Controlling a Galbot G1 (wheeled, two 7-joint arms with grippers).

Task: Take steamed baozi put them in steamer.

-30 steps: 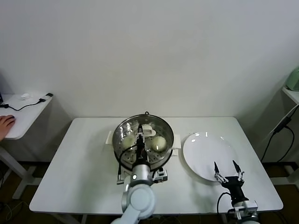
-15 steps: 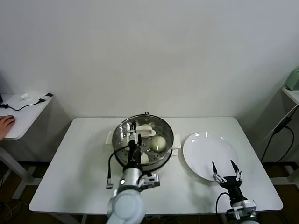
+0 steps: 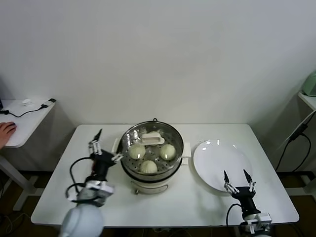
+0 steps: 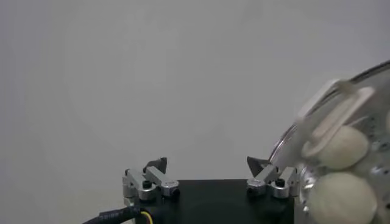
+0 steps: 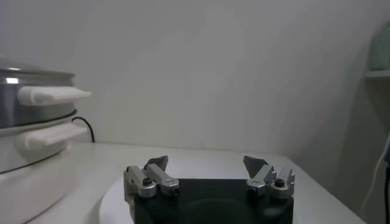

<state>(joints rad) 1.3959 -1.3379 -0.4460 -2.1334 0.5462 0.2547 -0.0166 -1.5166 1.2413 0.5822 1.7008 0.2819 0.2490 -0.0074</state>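
A white table (image 3: pixel 98 187) is seen from the head view, with the steamer (image 3: pixel 152 170) standing at its middle and a white plate (image 3: pixel 217 160) just beside it on the robot's right. 4 baozi (image 3: pixel 137 150) are seen lying on the perforated tray inside the steamer: 1 toward the left, 1 toward the right, 1 nearer the robot and 1 at the far side, partly behind the white handle, set close together. A white oblong handle-like piece (image 3: pixel 152 139) is seen at the far side of the pot, above the buns. No baozi is seen on the plate.

The left gripper (image 3: pixel 105 146) is held above the table just left of the steamer, its fingers spread wide and nothing between them; in the left wrist view the same spread jaws are shown empty, with the steamer's rim and 2 buns at the edge. The right gripper (image 3: pixel 237 178) is held low at the near edge of the plate, its fingers likewise spread and empty.

No brand, label or other writing can be read on the steamer, the plate or the grippers.

At the far left, a side table (image 3: pixel 24 121) with a cable is seen, and a person's hand (image 3: pixel 6 131) is rested on it.
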